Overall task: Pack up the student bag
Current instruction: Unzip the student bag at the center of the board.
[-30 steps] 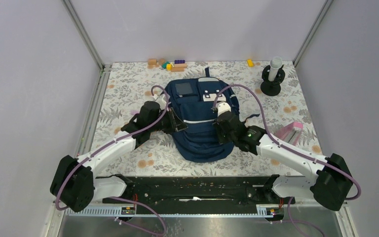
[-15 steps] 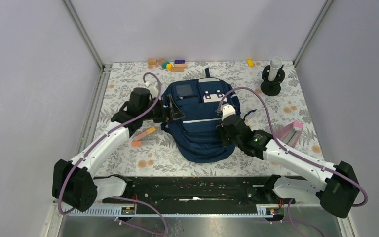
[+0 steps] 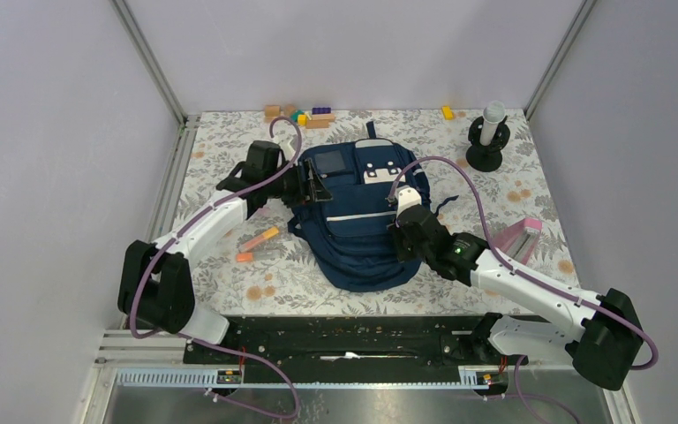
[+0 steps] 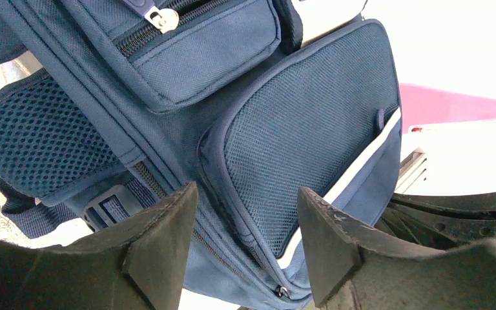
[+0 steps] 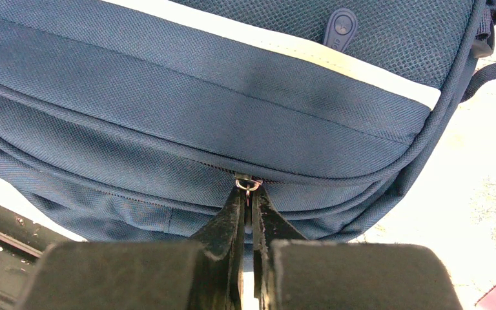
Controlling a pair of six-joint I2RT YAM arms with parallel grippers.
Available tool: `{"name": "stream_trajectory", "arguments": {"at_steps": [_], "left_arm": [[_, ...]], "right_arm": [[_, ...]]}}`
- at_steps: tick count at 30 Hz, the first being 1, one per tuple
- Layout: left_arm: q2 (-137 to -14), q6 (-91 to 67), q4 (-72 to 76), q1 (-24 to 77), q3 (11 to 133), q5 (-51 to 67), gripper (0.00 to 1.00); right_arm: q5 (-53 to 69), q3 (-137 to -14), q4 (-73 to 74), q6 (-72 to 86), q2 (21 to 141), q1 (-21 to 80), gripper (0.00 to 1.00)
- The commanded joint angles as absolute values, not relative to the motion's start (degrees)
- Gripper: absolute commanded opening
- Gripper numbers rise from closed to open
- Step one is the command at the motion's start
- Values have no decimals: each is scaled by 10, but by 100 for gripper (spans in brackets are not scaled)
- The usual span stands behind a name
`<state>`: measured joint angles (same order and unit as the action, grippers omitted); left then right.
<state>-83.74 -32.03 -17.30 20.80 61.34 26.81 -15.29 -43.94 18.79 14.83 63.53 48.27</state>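
Observation:
The navy-blue student bag [image 3: 357,243] lies flat in the middle of the table, front pockets and light stripe up. My left gripper [image 3: 320,188] is at the bag's upper left edge. In the left wrist view that gripper [image 4: 245,203] is open, and the bag's [image 4: 310,129] zipped side seam and mesh pocket show between its fingers, unclamped. My right gripper [image 3: 400,232] rests against the bag's right side. In the right wrist view it [image 5: 248,201] is shut on a small metal zipper pull [image 5: 248,185] on the bag's [image 5: 200,97] zipper line.
Two orange markers [image 3: 260,237] [image 3: 244,257] lie left of the bag. Wooden and coloured blocks [image 3: 305,115] and a yellow block [image 3: 447,112] sit at the back edge. A black stand with a white cylinder [image 3: 487,132] is back right. A pink item [image 3: 521,234] lies right.
My left gripper has opened and moved from the bag's left middle toward its upper left corner, uncovering the orange markers. My right gripper first shifted slightly toward the near side, then stayed.

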Motion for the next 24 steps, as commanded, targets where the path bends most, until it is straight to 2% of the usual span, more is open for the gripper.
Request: {"name": "stream_trajectory", "arguments": {"at_steps": [1, 2, 4, 9, 13, 16, 24], "left_arm": [[-842, -321, -146, 214, 629, 287, 59], [-845, -321, -144, 217, 629, 290, 57], [-854, -320, -142, 222, 631, 300, 46], [-865, -319, -143, 235, 630, 308, 29], [-863, -308, -157, 242, 631, 298, 30], [-855, -289, -180, 243, 633, 271, 39], [-856, -283, -192, 243, 633, 261, 40]], "right_arm": [[-145, -438, 204, 152, 635, 484, 0], [-144, -440, 204, 153, 637, 484, 0], [-142, -442, 204, 155, 638, 484, 0], [-128, -447, 204, 159, 635, 484, 0], [-117, -448, 205, 169, 625, 484, 0], [-122, -447, 205, 171, 619, 484, 0], [-120, -444, 214, 172, 612, 484, 0]]}}
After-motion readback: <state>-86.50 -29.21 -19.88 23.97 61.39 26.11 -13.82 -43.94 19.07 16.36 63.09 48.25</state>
